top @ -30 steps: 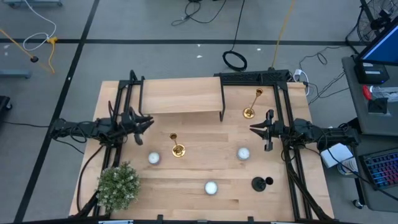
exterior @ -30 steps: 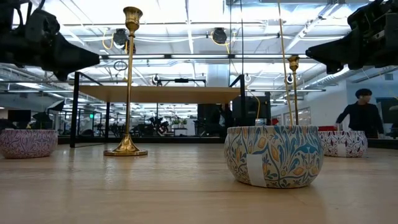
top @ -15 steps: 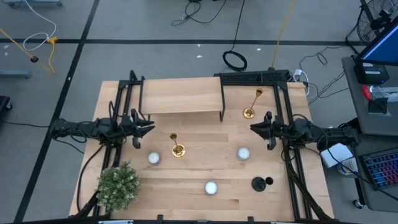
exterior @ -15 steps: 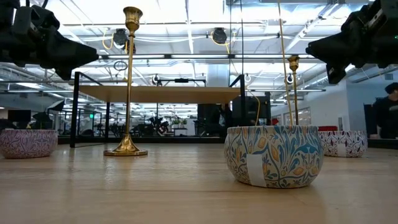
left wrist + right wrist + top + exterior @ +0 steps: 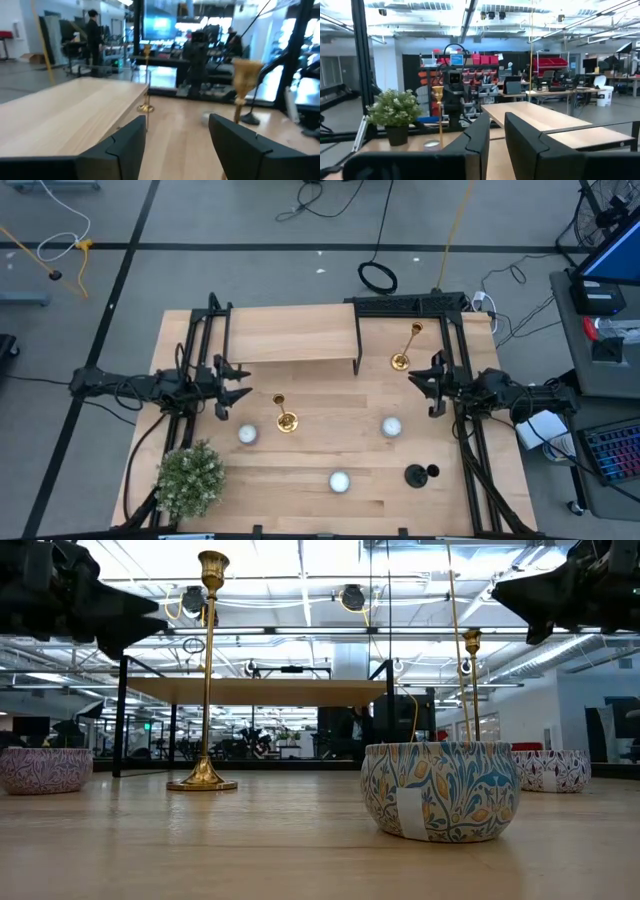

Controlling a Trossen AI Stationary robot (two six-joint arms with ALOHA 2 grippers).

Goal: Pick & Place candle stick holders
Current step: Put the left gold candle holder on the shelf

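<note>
One gold candle stick holder [image 5: 284,412] stands on its round base left of the table's middle; it also shows in the low view [image 5: 207,670]. A second gold candle stick holder [image 5: 405,348] stands at the far right, by the shelf. The black candle stick holder [image 5: 420,474] is at the near right. My left gripper [image 5: 240,380] hovers left of the first gold one, fingers about half open and empty [image 5: 177,145]. My right gripper [image 5: 422,380] hovers near the second gold one, with only a narrow gap between its fingers [image 5: 497,135] and nothing in it.
A raised wooden shelf [image 5: 290,335] spans the far left half of the table. Three tealights in patterned tins [image 5: 247,435] [image 5: 339,481] [image 5: 390,427] sit on the table. A bushy green plant [image 5: 190,478] fills the near left corner. Black frame posts [image 5: 215,330] flank both sides.
My left gripper has opened to about half while staying left of the first gold candle stick holder. My right gripper has risen a little. A person in the room behind has walked out of the low view.
</note>
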